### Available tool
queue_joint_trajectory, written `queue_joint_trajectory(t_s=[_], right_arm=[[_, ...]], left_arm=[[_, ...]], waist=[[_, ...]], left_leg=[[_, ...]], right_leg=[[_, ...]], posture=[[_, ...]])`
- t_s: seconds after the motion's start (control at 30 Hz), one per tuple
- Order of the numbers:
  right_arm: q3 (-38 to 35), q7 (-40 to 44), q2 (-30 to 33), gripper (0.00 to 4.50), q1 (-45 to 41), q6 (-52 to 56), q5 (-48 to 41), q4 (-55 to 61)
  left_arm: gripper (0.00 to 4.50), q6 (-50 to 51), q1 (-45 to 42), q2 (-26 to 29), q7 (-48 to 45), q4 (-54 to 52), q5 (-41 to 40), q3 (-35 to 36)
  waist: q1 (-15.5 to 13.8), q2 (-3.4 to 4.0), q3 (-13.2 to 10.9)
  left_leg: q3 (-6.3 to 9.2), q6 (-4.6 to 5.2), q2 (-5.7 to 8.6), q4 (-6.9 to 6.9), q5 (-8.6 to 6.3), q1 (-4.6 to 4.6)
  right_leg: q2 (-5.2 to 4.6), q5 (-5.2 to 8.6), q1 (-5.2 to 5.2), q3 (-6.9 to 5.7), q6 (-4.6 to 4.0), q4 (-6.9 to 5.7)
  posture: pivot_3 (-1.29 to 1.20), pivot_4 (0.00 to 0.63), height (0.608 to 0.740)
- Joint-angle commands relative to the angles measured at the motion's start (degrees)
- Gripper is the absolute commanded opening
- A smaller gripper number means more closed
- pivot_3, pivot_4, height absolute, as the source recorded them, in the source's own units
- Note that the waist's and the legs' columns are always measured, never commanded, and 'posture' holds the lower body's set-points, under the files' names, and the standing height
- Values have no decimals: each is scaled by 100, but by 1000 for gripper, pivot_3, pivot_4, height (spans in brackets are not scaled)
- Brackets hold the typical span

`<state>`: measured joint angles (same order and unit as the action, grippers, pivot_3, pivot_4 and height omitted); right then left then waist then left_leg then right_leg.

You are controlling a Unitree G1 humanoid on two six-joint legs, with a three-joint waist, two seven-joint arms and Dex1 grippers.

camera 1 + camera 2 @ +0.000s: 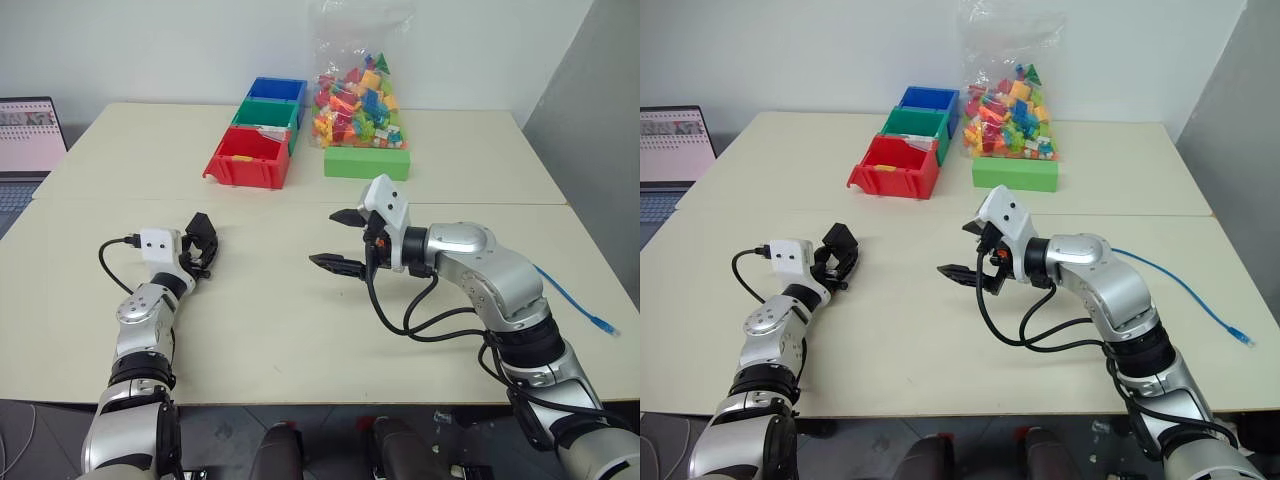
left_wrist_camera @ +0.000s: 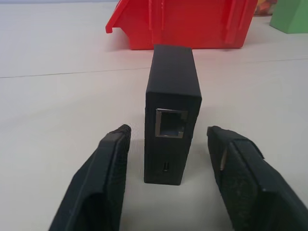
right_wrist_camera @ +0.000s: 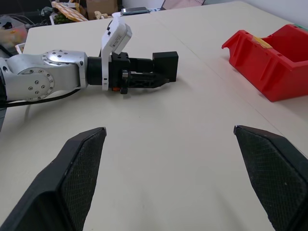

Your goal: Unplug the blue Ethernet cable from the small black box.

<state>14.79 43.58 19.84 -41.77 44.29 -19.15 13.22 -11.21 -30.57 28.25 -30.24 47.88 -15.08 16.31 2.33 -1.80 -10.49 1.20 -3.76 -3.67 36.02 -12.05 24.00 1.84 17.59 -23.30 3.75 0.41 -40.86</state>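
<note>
The small black box stands upright on the table between the fingers of my left gripper. That gripper is open, with a narrow gap on each side of the box. The box's Ethernet port faces the left wrist camera and is empty. The box also shows in the right wrist view. The blue Ethernet cable lies loose on the table at the far right, its plug end near the table's edge. My right gripper hovers over the table's middle, pointing left toward the box, open and empty.
Red, green and blue bins stand in a row at the back. Beside them are a green block and a clear bag of coloured bricks. A laptop sits at the far left.
</note>
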Motion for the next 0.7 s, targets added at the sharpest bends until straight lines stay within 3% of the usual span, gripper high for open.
queue_joint_trajectory(t_s=[0.03, 0.3, 0.53, 0.7], right_arm=[[-44, -9, 45, 4500, -75, -8, -52, 299], [-127, -105, 287, 4500, 401, -225, 84, 309], [-1074, 766, 1468, 4500, 1023, -288, -520, 474], [-1568, 1254, 2091, 4500, 1104, -233, -892, 255]], left_arm=[[3589, 260, 327, 85, 14, -654, -32, 43], [3589, 1709, 1828, 586, 153, -3133, 57, 44], [3589, 3277, 2727, 1963, -1148, -5029, -914, 687], [3589, 3776, 2809, 2592, -1730, -5432, -1264, 1006]], waist=[[5, 0, 0], [82, -3, 2], [44, -8, -4], [52, -1, -9]], left_leg=[[0, 0, 0, 0, 0, 0], [4, -1, -4, -4, 0, -4], [12, -1, -3, -5, 0, -1], [4, 0, -1, -6, 0, -5]], right_leg=[[0, 0, 0, 0, 0, 0], [-3, 1, 2, 9, -1, 0], [-5, 16, 3, 13, 21, 5], [-8, 18, 4, 13, 23, 11]], posture=[[0, 150, 740], [0, 150, 740], [0, 150, 740], [0, 150, 740]])
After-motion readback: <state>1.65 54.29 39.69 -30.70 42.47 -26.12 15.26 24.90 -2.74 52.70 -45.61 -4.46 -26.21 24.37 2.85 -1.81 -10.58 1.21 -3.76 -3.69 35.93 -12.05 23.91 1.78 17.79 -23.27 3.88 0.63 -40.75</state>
